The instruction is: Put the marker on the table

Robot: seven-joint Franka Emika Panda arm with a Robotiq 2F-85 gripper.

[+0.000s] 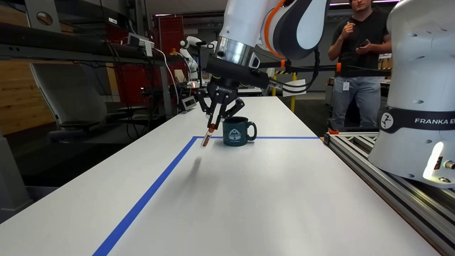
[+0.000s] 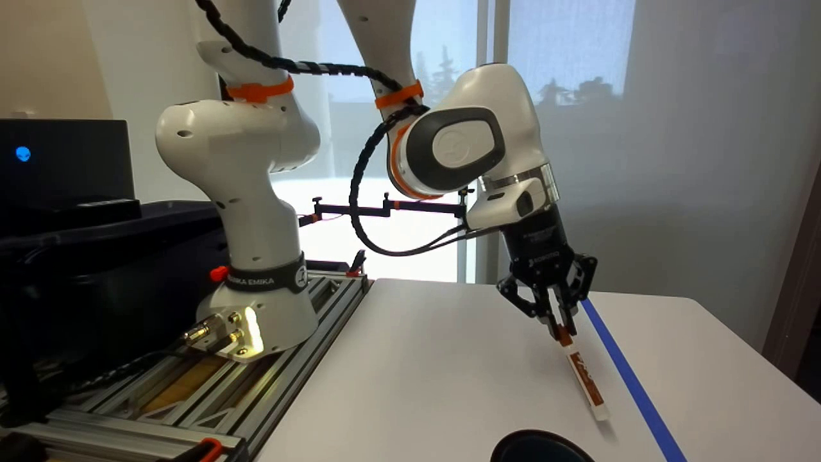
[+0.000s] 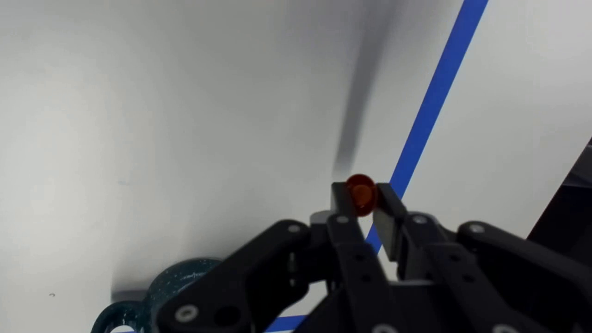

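The marker, white and reddish-brown with an orange-red cap, shows in both exterior views [image 1: 206,139] [image 2: 585,378]. My gripper [image 1: 214,125] [image 2: 562,328] is shut on its cap end. The marker points downward at a slant, and its free end appears a little above the white table [image 1: 249,199] [image 2: 417,385], with a shadow apart from it. In the wrist view the round cap end [image 3: 361,194] sits between the fingertips [image 3: 362,199], and the rest of the marker is hidden below it. The table also shows in the wrist view [image 3: 208,115].
A dark teal mug [image 1: 234,132] stands on the table near the gripper. Only its rim shows in an exterior view [image 2: 539,443], and it is partly hidden in the wrist view [image 3: 185,277]. Blue tape [image 1: 149,193] lines the table. The robot base [image 1: 419,149] stands on a metal-railed bench.
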